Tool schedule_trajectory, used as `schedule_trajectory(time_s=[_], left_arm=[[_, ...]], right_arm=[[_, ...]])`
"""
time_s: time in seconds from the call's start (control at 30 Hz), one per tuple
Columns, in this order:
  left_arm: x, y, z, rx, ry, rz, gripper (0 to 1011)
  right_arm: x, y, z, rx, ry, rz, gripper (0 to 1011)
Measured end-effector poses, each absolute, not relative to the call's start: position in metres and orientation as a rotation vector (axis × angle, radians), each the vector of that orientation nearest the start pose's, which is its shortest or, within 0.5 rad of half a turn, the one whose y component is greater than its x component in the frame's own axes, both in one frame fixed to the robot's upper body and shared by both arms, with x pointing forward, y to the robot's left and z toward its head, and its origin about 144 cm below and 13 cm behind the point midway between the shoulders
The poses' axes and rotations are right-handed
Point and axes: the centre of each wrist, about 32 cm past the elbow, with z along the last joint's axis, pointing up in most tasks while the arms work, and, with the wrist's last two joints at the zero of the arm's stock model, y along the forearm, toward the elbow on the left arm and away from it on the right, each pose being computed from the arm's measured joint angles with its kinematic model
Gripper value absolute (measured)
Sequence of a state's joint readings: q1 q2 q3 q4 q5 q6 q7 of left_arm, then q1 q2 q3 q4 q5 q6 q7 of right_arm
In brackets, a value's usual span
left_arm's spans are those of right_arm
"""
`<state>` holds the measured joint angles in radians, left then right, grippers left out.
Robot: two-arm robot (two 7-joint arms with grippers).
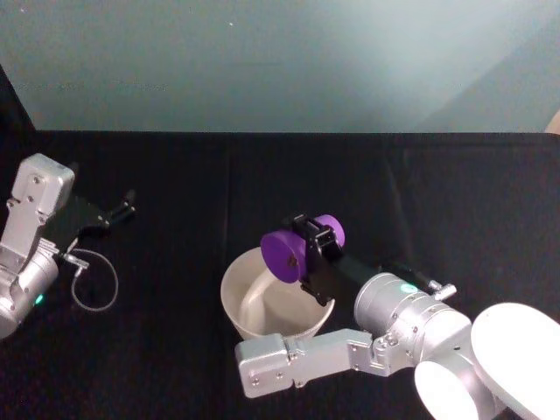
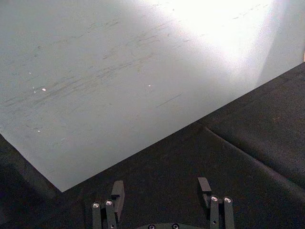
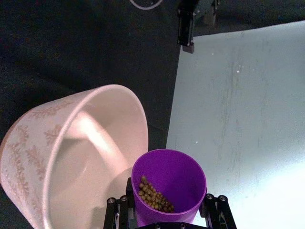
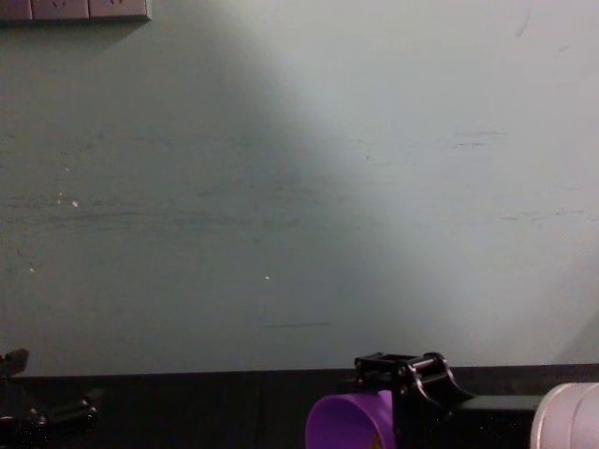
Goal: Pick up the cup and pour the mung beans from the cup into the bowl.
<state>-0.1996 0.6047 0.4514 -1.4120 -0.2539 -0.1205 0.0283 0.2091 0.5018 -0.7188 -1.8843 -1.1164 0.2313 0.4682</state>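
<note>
Your right gripper [image 1: 313, 243] has its black fingers clamped on the smooth purple plastic cup [image 1: 284, 253], which is tipped over the 1 o'clock rim of the round cream bowl [image 1: 230, 302]. The mung beans [image 3: 155, 194], tiny round greenish grains, lie heaped against the cup's lower wall. Your left gripper [image 1: 122, 210] sits at the bowl's 10 o'clock, well apart, with its fingers spread wide above the matte black cloth [image 1: 175, 175].

The wall [image 2: 143, 71] is lit strongly from the upper right in the left wrist view, where it is washed out by glare. In the chest view its upper left is shaded. The black surface [image 1: 175, 175] is left dim. A soft shadow is cast inside the bowl [image 3: 109, 124].
</note>
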Motion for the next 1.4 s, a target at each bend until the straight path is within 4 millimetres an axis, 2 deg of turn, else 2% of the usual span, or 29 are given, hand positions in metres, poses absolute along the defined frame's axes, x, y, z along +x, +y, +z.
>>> schedule_trajectory(time_s=[1.4], left_arm=[[0.489,0.31,1.14,0.305,-0.285,1.248,1000]], right_arm=[[0.408,-0.126,1.218,-1.166,-1.456,-0.462,734]])
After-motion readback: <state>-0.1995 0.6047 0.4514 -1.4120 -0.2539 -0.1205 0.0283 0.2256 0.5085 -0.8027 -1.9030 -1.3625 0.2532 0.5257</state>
